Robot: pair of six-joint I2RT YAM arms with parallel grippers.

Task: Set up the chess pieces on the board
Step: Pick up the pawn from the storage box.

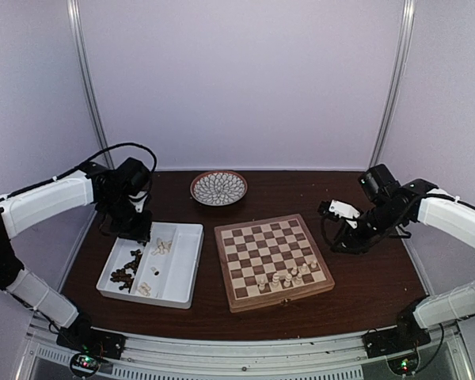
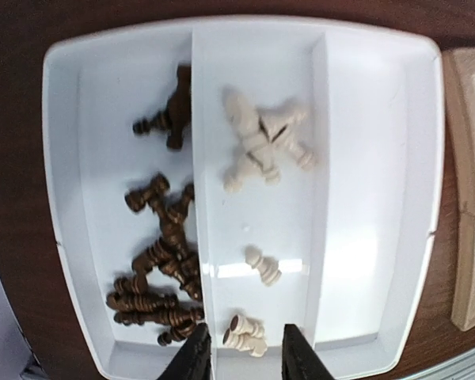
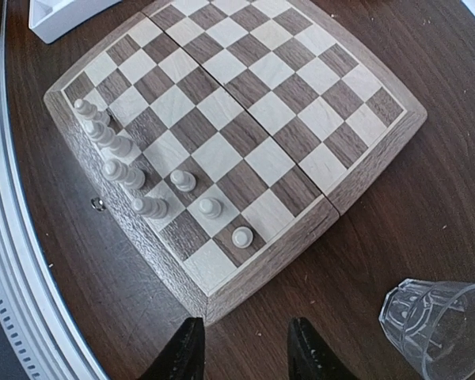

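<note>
Left gripper: was held high over the tray, jaws spread, nothing pinched
Cream piece: was seen lying flat in the tray's middle compartment, well below the fingers, touched by neither
Axis: its length was judged to run roughly across the gap; the head end could not be told
Nearer arm: the left; the right gripper was seen well apart from the tray, beyond the board, jaws spread and empty
Others: dark pieces were heaped in the tray's left compartment; a cream row stood on the board, just right of the tray
</note>
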